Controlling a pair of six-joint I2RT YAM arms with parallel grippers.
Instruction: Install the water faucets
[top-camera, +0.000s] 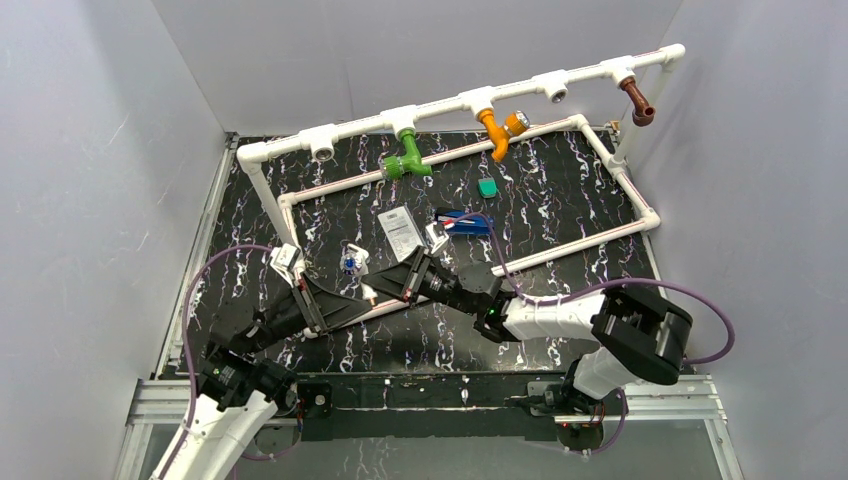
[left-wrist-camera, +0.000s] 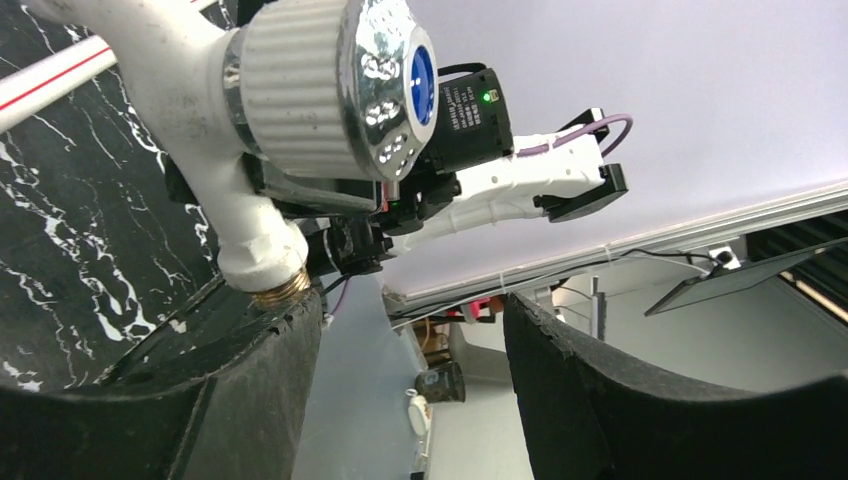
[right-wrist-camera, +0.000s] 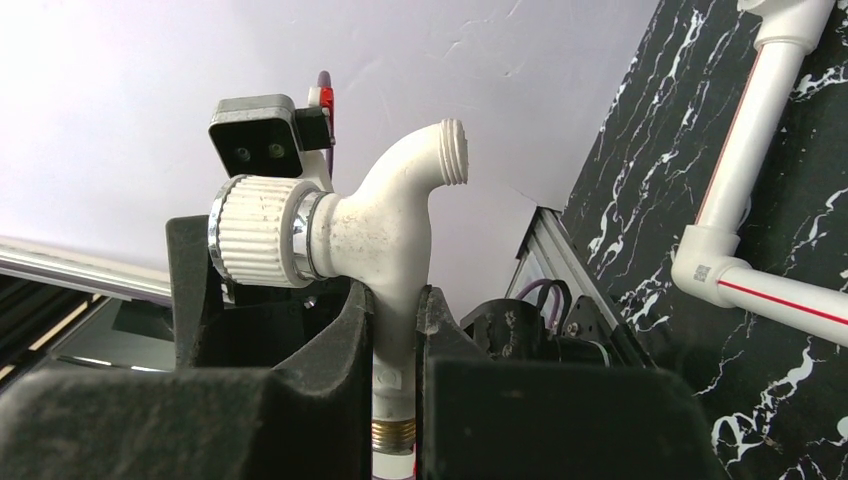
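Observation:
The white faucet (top-camera: 352, 263), with a ribbed knob and blue cap, is held above the mat near the frame's front pipe. My right gripper (top-camera: 378, 284) is shut on its stem; in the right wrist view the faucet (right-wrist-camera: 385, 225) stands upright between the fingers (right-wrist-camera: 330, 350), spout up, brass thread below. My left gripper (top-camera: 352, 300) is open just beside it. In the left wrist view the faucet (left-wrist-camera: 200, 110) sits above the left finger (left-wrist-camera: 250, 400), its brass end at the fingertip. Green (top-camera: 405, 160), orange (top-camera: 497, 130) and brown (top-camera: 636, 100) faucets hang on the pipe frame (top-camera: 440, 105).
Two tee sockets on the top pipe are bare, at the left (top-camera: 322, 150) and right of centre (top-camera: 555, 90). A flat blue box (top-camera: 465, 222), a clear packet (top-camera: 398, 230) and a small green piece (top-camera: 487, 187) lie on the black marbled mat inside the frame.

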